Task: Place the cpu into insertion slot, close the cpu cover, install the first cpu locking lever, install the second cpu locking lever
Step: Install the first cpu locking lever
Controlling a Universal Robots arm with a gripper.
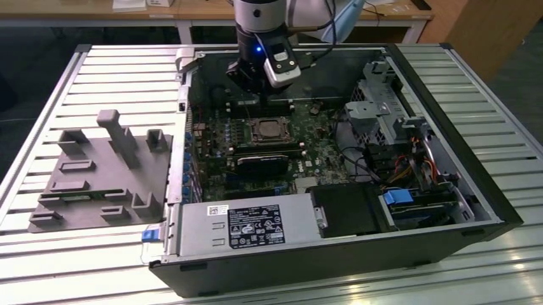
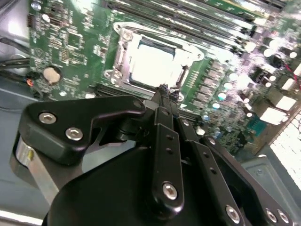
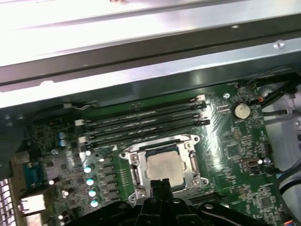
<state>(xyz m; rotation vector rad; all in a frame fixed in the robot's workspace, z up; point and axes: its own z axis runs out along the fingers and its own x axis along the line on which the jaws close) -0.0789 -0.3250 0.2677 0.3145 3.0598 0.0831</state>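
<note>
- A slatted silver metal desk (image 1: 85,267) spans the exterior view. It carries an open black computer case (image 1: 339,260) lying on its side.
- On the exterior view's left, just beside the case, a grey moulded fixture plate (image 1: 93,184) with upright posts rests on the slats.
- Behind the desk stand pale wooden desks (image 1: 195,9) — white legs, light tops.
- Inside the case lie a green circuit board (image 1: 322,149) and a silver power supply box (image 1: 246,229) along the near wall.
- The silver-and-black robot arm (image 1: 259,16) comes down from the far side. Its black two-fingered tool (image 1: 246,94) (image 2: 162,92) (image 3: 161,184) hangs over the board at the socket's edge.
- The tool's fingers are pressed together, with nothing seen between them.
- The small flat square silver-grey cpu (image 3: 164,167) (image 2: 153,66) sits in the square black-rimmed insertion slot (image 3: 140,175).
- The thin silver-grey metal cpu cover (image 3: 190,148) (image 2: 188,52) lies flat around the cpu — its metal top shows through the cut-out.
- Long black memory slots (image 3: 146,125) run just beside the socket; a round silver coin battery (image 3: 241,110) (image 2: 51,74) sits well apart.
</note>
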